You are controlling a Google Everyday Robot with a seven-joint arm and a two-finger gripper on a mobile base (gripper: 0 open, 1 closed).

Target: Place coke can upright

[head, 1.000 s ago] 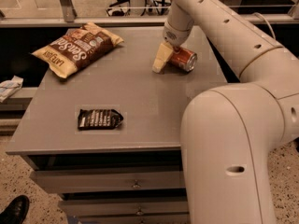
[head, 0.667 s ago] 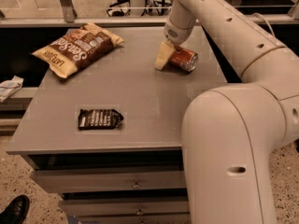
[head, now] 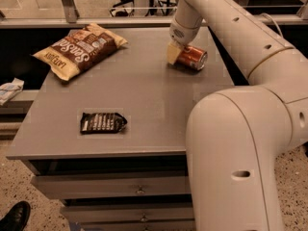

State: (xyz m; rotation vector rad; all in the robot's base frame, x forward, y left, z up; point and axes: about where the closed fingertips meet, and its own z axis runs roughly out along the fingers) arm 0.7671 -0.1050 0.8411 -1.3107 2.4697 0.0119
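The coke can (head: pixel 193 57) lies on its side at the far right of the grey table (head: pixel 144 95), its silver end facing right. My gripper (head: pixel 173 52) reaches down from the arm above and sits against the can's left end, touching it. The part of the gripper behind the can is hidden.
A brown-and-tan chip bag (head: pixel 79 49) lies at the table's far left. A small black snack packet (head: pixel 102 122) lies near the front left. My arm's large base segment (head: pixel 236 158) fills the front right. Drawers are below the tabletop, and a shoe (head: pixel 14 216) is on the floor.
The gripper has closed and the can has shifted slightly to the right. The can still lies on its side. The bag and packet have not moved.
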